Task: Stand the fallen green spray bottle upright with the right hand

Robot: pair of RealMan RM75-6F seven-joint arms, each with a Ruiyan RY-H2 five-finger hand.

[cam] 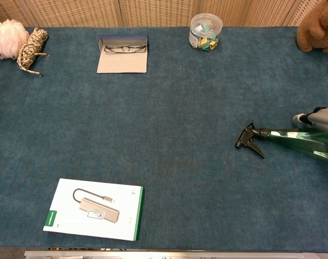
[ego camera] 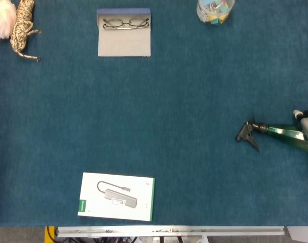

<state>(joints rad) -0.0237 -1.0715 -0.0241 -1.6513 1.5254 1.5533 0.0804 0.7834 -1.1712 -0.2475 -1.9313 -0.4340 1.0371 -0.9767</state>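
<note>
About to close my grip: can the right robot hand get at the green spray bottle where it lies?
Probably yes. The right robot hand is already at the body of the green spray bottle, which lies on its side near the table's right edge, nozzle pointing left. Nothing else lies near it. Whether the fingers already grip it cannot be told.

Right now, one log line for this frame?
phase: grasping | green spray bottle: lying on its side, nozzle left | right robot hand: on bottle body, grip unclear | left robot hand: not in view

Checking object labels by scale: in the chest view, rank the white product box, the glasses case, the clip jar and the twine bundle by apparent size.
1. White product box, nearest the camera, which inflates it.
2. Glasses case.
3. Clip jar and twine bundle look alike; unranked.
</note>
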